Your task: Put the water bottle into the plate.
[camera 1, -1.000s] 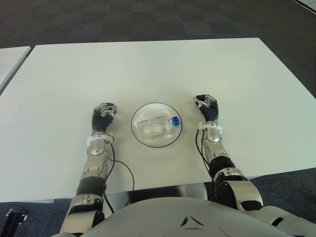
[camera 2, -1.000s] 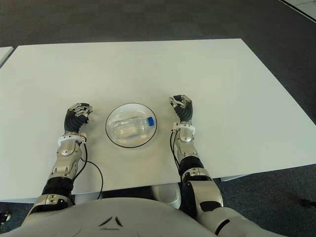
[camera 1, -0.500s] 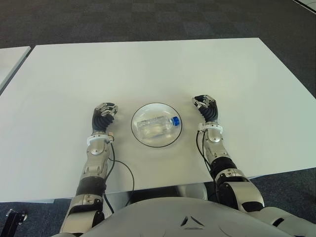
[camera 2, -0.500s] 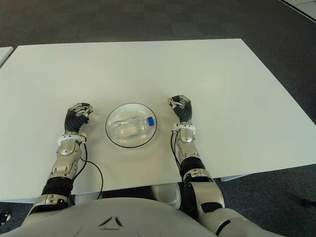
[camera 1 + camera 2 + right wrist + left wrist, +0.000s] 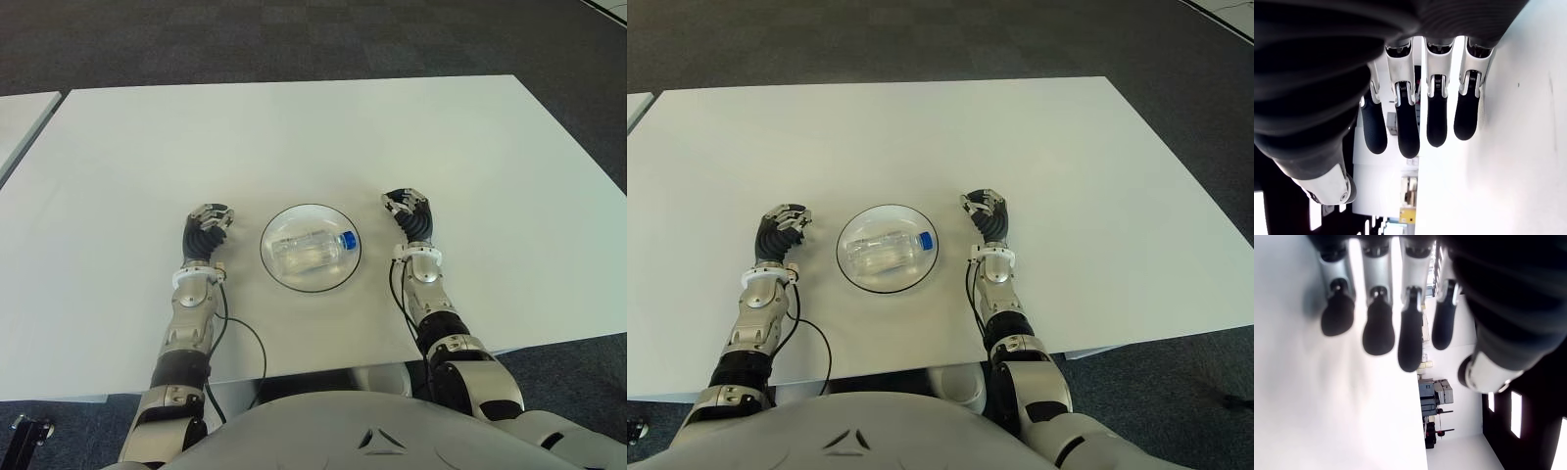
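Clear water bottle (image 5: 312,250) lies on its side inside the plate (image 5: 277,272), both empty hands, left hand (image 5: 206,234) and right hand (image 5: 411,217), relaxed beside it; a nudge could roll it out.

White rectangular counter (image 5: 294,137) stands on dark grey carpet-tiled floor (image 5: 294,39) with a faint checker pattern, a second white tabletop (image 5: 20,122) just beside its left edge, lighting even and diffuse.
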`<control>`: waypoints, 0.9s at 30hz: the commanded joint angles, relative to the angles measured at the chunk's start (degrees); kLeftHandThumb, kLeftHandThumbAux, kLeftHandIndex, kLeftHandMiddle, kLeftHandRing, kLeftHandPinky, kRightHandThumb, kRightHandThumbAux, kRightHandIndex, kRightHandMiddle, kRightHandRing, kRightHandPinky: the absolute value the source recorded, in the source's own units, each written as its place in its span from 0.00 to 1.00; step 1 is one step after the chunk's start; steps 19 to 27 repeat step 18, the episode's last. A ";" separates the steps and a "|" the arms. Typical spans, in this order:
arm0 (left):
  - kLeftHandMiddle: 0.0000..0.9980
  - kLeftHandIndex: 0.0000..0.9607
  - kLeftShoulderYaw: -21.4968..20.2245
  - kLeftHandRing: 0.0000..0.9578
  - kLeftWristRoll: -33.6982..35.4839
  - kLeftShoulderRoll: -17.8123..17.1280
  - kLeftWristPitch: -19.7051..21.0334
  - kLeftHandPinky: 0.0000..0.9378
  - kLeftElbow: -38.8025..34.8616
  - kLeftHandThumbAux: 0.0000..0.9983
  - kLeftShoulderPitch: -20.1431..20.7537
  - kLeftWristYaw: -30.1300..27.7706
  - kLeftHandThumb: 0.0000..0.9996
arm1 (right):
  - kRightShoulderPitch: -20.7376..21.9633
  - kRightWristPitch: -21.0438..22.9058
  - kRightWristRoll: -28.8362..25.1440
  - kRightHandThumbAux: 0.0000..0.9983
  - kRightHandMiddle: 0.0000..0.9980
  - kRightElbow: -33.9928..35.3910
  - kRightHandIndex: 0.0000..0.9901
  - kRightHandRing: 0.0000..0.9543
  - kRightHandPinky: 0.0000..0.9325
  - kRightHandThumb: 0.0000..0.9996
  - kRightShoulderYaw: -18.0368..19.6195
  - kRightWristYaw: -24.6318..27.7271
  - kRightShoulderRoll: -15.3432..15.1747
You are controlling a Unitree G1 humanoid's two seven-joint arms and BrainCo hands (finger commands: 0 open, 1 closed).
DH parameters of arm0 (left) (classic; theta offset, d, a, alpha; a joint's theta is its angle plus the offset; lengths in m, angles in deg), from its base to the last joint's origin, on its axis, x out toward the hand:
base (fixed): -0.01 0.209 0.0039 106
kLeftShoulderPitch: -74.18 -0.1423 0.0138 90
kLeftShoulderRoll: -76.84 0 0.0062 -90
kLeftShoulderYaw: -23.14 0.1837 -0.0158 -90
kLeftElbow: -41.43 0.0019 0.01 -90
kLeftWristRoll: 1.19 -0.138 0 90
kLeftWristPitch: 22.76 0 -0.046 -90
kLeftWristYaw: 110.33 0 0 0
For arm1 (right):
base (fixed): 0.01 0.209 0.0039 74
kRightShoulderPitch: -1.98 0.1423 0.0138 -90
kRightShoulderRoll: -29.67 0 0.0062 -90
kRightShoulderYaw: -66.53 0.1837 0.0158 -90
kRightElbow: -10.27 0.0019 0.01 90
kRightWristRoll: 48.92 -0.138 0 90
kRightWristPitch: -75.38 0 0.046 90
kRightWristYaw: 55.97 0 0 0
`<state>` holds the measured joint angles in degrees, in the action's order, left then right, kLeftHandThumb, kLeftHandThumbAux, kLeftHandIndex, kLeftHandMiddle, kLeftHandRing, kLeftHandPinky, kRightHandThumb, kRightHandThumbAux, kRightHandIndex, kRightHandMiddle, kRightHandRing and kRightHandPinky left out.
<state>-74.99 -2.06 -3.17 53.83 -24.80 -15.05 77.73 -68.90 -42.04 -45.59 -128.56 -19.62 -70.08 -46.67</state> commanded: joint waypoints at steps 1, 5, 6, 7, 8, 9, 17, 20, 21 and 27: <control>0.54 0.43 -0.02 0.77 0.39 -0.12 0.73 0.79 0.62 0.67 -0.44 -1.23 0.84 | -0.80 -0.05 0.25 0.73 0.53 -0.11 0.43 0.57 0.61 0.71 0.41 -0.97 0.47; 0.54 0.43 -0.10 0.77 0.30 -0.04 0.59 0.79 0.71 0.67 -0.40 -1.19 0.84 | -0.80 -0.09 0.26 0.73 0.53 0.00 0.43 0.58 0.61 0.71 0.41 -1.34 0.55; 0.54 0.43 -0.11 0.77 0.29 -0.03 0.55 0.79 0.74 0.67 -0.40 -1.17 0.84 | -0.80 -0.10 0.25 0.73 0.53 0.00 0.43 0.58 0.61 0.71 0.40 -1.40 0.56; 0.54 0.43 -0.11 0.77 0.28 -0.02 0.53 0.79 0.76 0.67 -0.40 -1.17 0.84 | -0.81 -0.11 0.25 0.73 0.53 -0.01 0.43 0.58 0.61 0.71 0.40 -1.43 0.56; 0.54 0.43 -0.11 0.77 0.26 0.00 0.52 0.79 0.78 0.67 -0.40 -1.13 0.84 | -0.81 -0.14 0.26 0.73 0.54 -0.01 0.43 0.58 0.61 0.71 0.38 -1.47 0.56; 0.54 0.43 -0.11 0.77 0.23 0.02 0.50 0.79 0.79 0.67 -0.40 -1.08 0.84 | -0.81 -0.19 0.28 0.73 0.54 0.00 0.43 0.58 0.61 0.71 0.36 -1.53 0.56; 0.54 0.43 0.08 0.77 -0.38 -0.06 0.26 0.79 0.97 0.68 -0.40 -0.69 0.84 | -0.88 -0.49 0.40 0.73 0.54 0.22 0.43 0.58 0.61 0.71 0.20 -1.87 0.59; 0.54 0.43 0.11 0.77 -0.46 -0.07 0.23 0.79 1.01 0.68 -0.40 -0.67 0.84 | -0.90 -0.54 0.42 0.73 0.54 0.22 0.43 0.58 0.61 0.71 0.18 -1.88 0.58; 0.54 0.43 0.11 0.77 -0.46 -0.07 0.23 0.79 1.01 0.68 -0.40 -0.67 0.84 | -0.90 -0.54 0.42 0.73 0.54 0.22 0.43 0.58 0.61 0.71 0.18 -1.88 0.58; 0.54 0.43 0.11 0.77 -0.46 -0.07 0.23 0.79 1.01 0.68 -0.40 -0.67 0.84 | -0.90 -0.54 0.42 0.73 0.54 0.22 0.43 0.58 0.61 0.71 0.18 -1.88 0.58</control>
